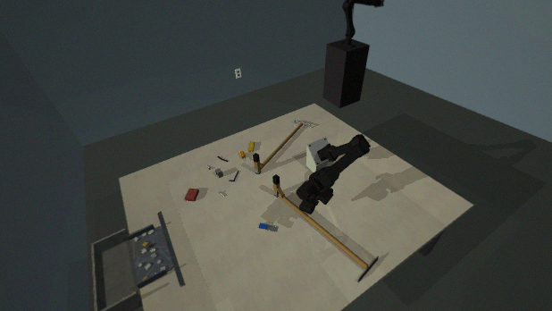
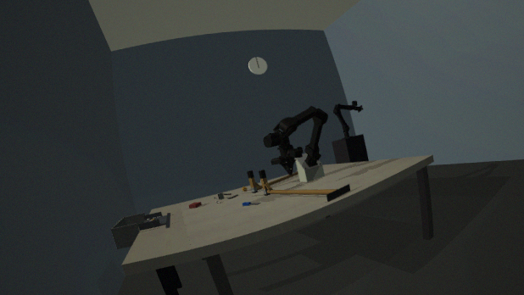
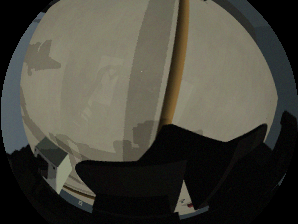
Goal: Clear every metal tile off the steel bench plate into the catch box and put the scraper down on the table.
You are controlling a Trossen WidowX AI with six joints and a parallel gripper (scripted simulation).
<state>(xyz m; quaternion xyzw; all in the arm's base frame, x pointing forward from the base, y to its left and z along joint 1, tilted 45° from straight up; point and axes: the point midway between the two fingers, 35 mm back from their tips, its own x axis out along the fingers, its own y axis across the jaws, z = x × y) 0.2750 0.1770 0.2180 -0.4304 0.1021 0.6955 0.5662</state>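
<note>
The long scraper (image 1: 326, 234) (image 2: 297, 192) (image 3: 178, 63) lies flat on the table, a wooden handle with a black blade (image 1: 368, 267) at the near edge. My gripper (image 1: 308, 206) (image 2: 283, 162) is shut and empty, hanging above the handle's upper part without touching it. The steel bench plate (image 1: 163, 264) (image 2: 154, 220) sits at the front left corner with several small metal tiles (image 1: 147, 264) on it. The grey catch box (image 1: 112, 268) (image 2: 125, 230) adjoins its far end.
A second long-handled rake (image 1: 281, 145) lies behind the scraper. A red block (image 1: 192, 194), a blue piece (image 1: 268, 227), yellow blocks (image 1: 251, 146) and small dark parts are scattered mid-table. The arm's white base (image 1: 317, 152) stands at the back. A black pedestal (image 1: 346, 73) stands beyond the table.
</note>
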